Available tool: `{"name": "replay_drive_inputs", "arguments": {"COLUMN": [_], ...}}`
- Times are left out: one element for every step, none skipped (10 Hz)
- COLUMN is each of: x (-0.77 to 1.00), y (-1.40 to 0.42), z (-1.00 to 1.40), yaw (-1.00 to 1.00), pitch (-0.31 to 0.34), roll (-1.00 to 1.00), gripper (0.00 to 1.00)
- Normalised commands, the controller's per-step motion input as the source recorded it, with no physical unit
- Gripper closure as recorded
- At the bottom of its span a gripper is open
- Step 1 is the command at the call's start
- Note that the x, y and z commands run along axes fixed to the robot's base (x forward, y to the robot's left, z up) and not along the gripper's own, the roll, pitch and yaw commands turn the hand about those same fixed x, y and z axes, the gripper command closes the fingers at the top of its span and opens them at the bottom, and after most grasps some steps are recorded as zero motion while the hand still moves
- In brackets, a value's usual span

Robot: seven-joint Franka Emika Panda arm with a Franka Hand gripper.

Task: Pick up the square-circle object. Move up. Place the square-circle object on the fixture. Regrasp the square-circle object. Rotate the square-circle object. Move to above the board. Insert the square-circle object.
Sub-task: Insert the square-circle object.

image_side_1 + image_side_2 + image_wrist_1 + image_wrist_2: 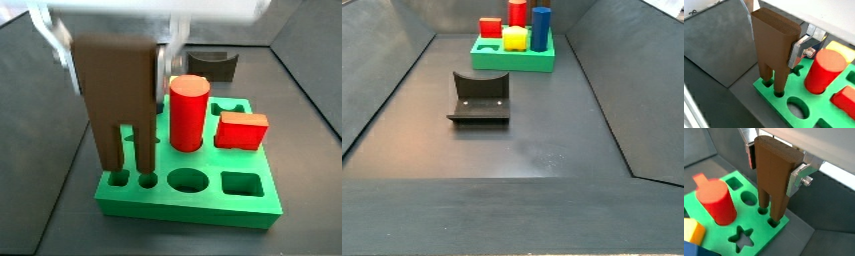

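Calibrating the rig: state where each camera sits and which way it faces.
Wrist view: on the wrist, looking down the square-circle object to the board; both fingers show.
Wrist view: likewise, from the opposite flank; pincer shut on the square-circle object.
Side view: close beside the board; pincer above it.
Side view: far, high, looking over the fixture to the board; no robot shows.
All share the board.

One gripper point(776, 170) over one green board point(187, 205), one brown two-legged block point(114, 80), one red cylinder point(189, 112), one red cube point(242, 130), one yellow block point(515, 38), one blue prism point(540, 28), one fixture point(480, 97).
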Motion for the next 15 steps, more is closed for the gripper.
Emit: {"name": "replay_drive_inputs", "arguments": {"x": [0.0, 0.05, 0.0, 0.0, 0.03, 0.08, 0.12, 0.11, 0.12, 0.14, 0.2, 0.28, 0.18, 0.0, -0.11], "y": [0.0, 0.0, 0.0, 0.0, 0.0, 0.0, 0.0, 0.0, -0.01, -0.01, -0.08, -0.17, -0.19, -0.22, -0.29], "z": [-0.36, -0.31, -0.2, -0.13, -0.16, -0.18, -0.18, -0.21, -0.2, -0.23, -0.25, -0.27, -0.32, -0.48, -0.52], "yaw": [-0.02, -0.04, -0.08, -0.1, -0.08, -0.05, -0.06, -0.06, -0.06, -0.05, -0.03, -0.01, 0.0, 0.0, -0.01], "pitch": [0.059, 0.076, 0.034, 0.003, 0.017, 0.023, 0.024, 0.013, 0.01, 0.017, 0.006, 0.0, 0.0, -0.02, -0.086], "roll": [0.0, 0.0, 0.0, 0.0, 0.0, 0.0, -0.01, -0.02, -0.03, -0.02, -0.02, -0.01, 0.0, 0.0, 0.04], "gripper": [1.0, 1.0, 1.0, 1.0, 1.0, 1.0, 1.0, 1.0, 1.0, 1.0, 1.0, 1.0, 1.0, 1.0, 1.0]}}
